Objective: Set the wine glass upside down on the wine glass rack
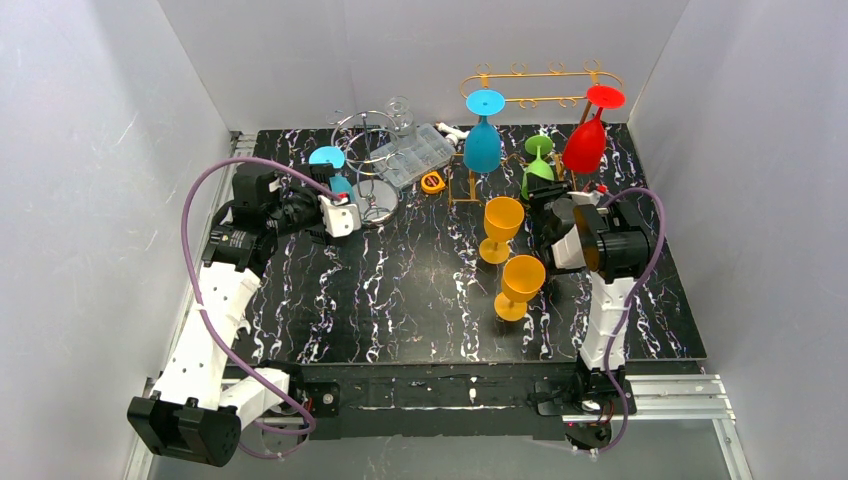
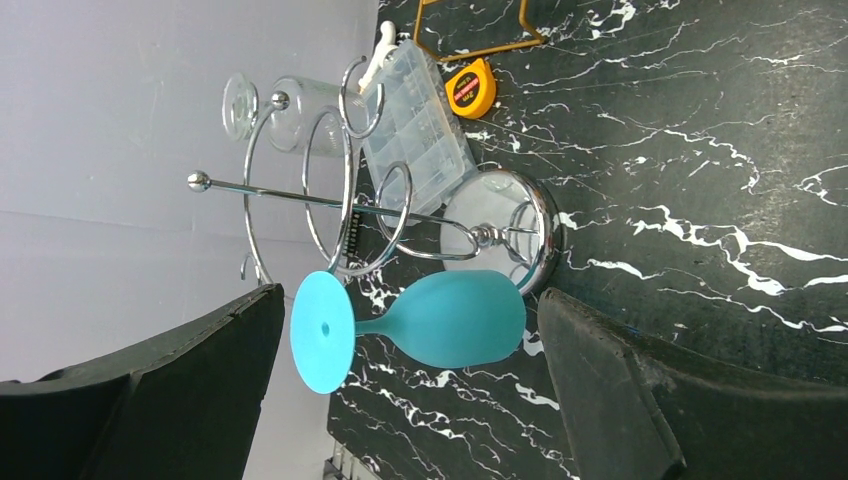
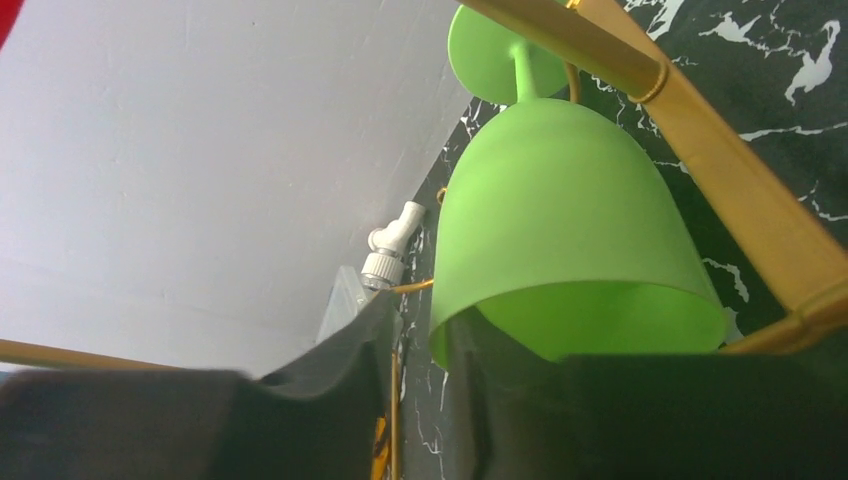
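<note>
Item: gold wine glass rack [image 1: 540, 74], standing at the far side of the black marbled bench [image 1: 400, 300]. On its rail, foot up: a blue glass [image 1: 482, 140] at the left end and a red glass [image 1: 588, 140] at the right end. Low between those two, well under the rail and not hung on it: the green wine glass [image 3: 560, 230], foot uppermost and bowl mouth down; whether its rim rests on the bench I cannot tell. At that glass, just in front of the rack: the right claw [image 3: 420, 395], narrowed, with one finger [image 3: 330, 380] outside the bowl wall and the other inside the mouth; whether it is pressing on the glass I cannot tell. In front of the rack, toward the arms: two orange glasses, upright, one [image 1: 502, 228] nearer the rack and one [image 1: 520, 285] further out. Left of the rack: a yellow tape measure [image 1: 432, 182], a clear plastic box [image 1: 412, 155] and a chrome wire stand [image 1: 372, 160]. Beside that stand, furthest left of the rack: a teal glass [image 2: 440, 320], foot up. Before it: the left claw [image 2: 410, 310], spread wide and holding nothing, with both fingers apart from the glass.
</note>
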